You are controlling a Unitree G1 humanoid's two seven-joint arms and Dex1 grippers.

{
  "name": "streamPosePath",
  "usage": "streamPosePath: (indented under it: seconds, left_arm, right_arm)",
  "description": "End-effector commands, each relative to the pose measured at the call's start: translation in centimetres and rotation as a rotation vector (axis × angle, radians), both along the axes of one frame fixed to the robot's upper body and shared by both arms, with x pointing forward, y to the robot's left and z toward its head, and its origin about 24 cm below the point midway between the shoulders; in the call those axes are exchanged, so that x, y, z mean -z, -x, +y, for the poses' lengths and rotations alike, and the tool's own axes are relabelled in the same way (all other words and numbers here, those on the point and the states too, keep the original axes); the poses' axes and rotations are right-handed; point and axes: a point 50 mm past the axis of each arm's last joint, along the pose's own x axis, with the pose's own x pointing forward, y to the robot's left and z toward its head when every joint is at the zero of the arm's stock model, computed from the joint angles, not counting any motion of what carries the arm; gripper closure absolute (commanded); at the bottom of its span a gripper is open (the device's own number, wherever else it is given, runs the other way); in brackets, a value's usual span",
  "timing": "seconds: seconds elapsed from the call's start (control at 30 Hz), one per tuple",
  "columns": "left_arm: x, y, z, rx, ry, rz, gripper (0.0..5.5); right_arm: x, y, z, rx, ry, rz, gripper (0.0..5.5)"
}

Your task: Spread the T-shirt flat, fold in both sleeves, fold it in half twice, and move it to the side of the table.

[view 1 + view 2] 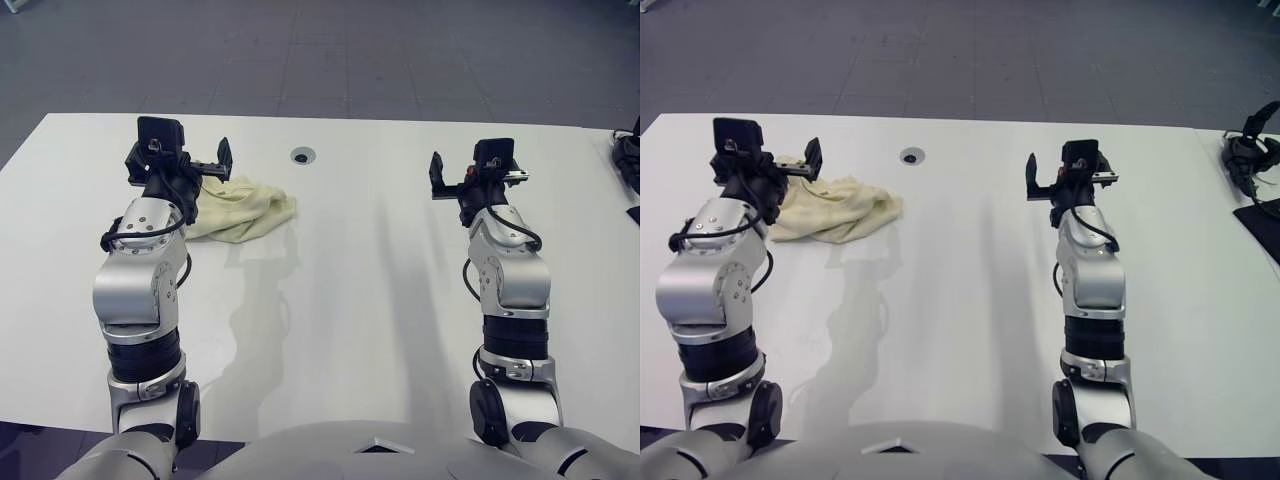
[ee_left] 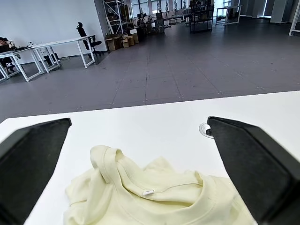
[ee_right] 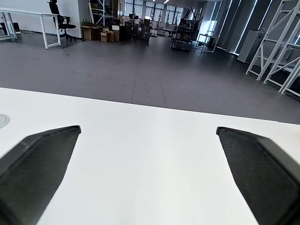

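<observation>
A pale yellow T-shirt lies crumpled in a heap on the white table, at the back left. Its collar and label face up in the left wrist view. My left gripper hovers over the heap's left part, open, its two black fingers spread wide with nothing between them. My right gripper hangs over bare table at the back right, far from the shirt. It is open and holds nothing, as the right wrist view also shows.
A round cable grommet is set in the table just behind and right of the shirt. Black cables and a dark flat object lie at the table's far right edge. Bare table spreads between the arms and toward the front.
</observation>
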Motion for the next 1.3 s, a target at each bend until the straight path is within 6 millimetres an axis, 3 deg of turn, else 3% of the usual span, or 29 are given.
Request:
streamPosePath:
  seconds: [0.03, 1.3]
  left_arm:
    - [0.06, 0.03, 0.02, -0.008, -0.011, 0.006, 0.10]
    - [0.16, 0.02, 0.09, -0.018, -0.005, 0.010, 0.10]
  right_arm:
    - [0.09, 0.12, 0.01, 0.002, 0.001, 0.007, 0.11]
    - [0.14, -0.01, 0.14, -0.009, 0.005, 0.016, 0.11]
